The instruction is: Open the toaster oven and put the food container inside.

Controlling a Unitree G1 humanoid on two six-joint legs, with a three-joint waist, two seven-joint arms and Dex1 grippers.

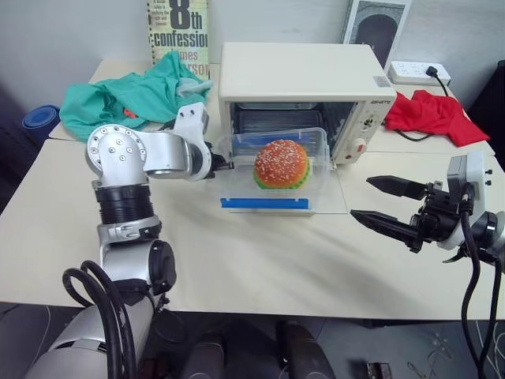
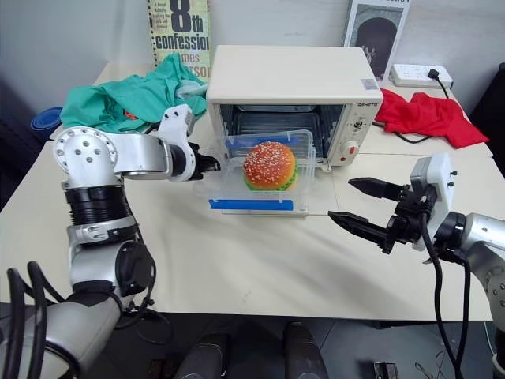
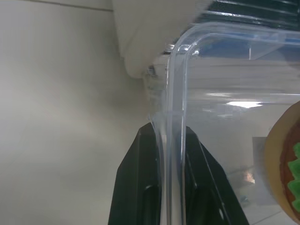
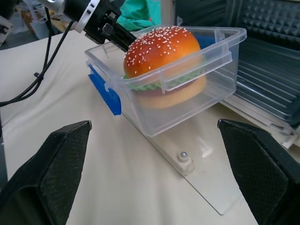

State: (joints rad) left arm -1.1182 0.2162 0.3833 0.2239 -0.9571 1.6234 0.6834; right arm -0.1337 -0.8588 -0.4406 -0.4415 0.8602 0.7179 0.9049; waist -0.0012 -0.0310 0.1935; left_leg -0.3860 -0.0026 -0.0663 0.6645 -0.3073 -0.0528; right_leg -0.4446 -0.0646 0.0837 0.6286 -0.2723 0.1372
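Note:
The cream toaster oven [image 1: 300, 75] stands at the back of the table. Its glass door [image 1: 335, 197] is folded down flat, and the wire rack [image 4: 267, 89] shows inside. The clear food container [image 1: 237, 170], with a blue clip strip [image 1: 264, 203] and a sesame-bun burger [image 1: 280, 164] in it, is low over the open door, just before the oven's mouth and slightly tilted. My left gripper [image 1: 219, 163] is shut on the container's left wall [image 3: 173, 84], one finger [image 3: 140, 187] on each side. My right gripper [image 1: 360, 197] stands open to the right of the door, apart from it and holding nothing.
A green cloth [image 1: 126, 99] lies left of the oven and a red cloth [image 1: 430, 114] to its right. A white power strip [image 1: 418, 73] with a cable sits behind the red cloth. A book [image 1: 179, 31] and a framed picture [image 1: 375, 24] lean on the wall. The table's front edge is close.

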